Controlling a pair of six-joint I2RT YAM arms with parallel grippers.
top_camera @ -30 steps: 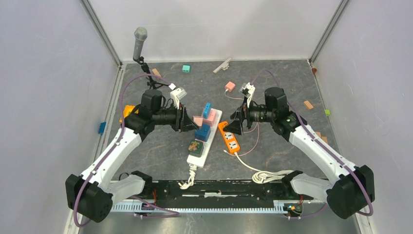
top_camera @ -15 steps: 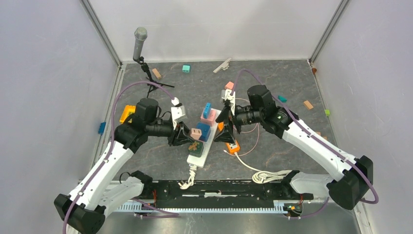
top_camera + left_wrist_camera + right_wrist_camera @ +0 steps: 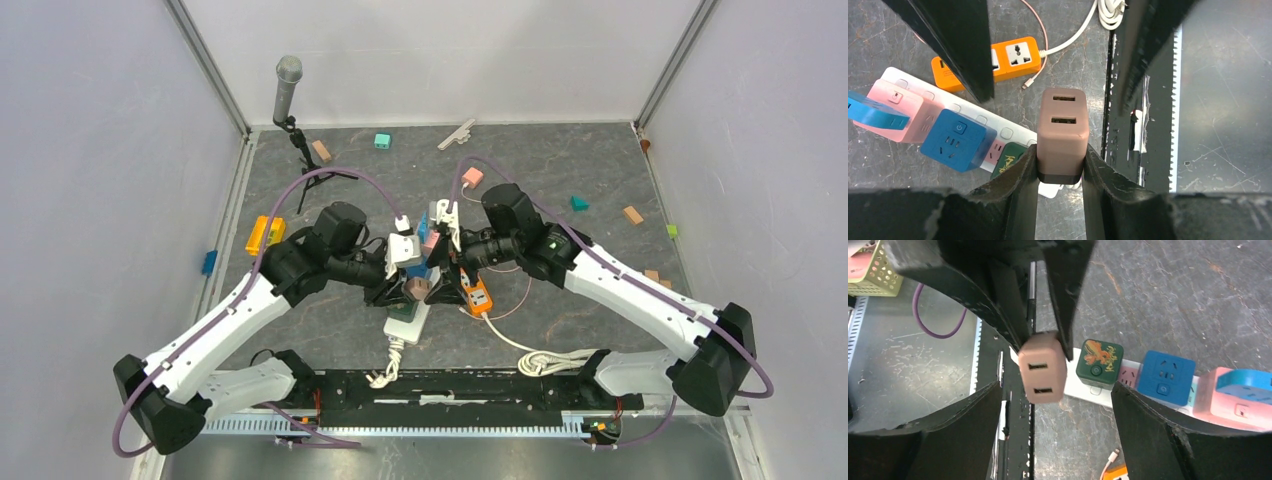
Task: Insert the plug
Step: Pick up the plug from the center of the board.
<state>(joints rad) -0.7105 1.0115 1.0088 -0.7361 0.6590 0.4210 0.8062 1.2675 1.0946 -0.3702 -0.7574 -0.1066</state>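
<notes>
Over the white power strip (image 3: 404, 324), both arms have converged: left end effector (image 3: 1060, 152) clamps the brown plug (image 3: 1063, 125), right end effector (image 3: 1054, 386) gapes. Handover nears.

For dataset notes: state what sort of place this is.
Likely a lab robot cell: plain panel walls enclose the tabletop, a microphone stands in one corner, an orange power strip lies out.

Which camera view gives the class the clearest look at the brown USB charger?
The left wrist view: the brown USB charger is large and central, both ports facing the camera, clamped in the left tool. The right wrist view also shows both ports, somewhat smaller. The top view shows only a tiny patch.
</notes>
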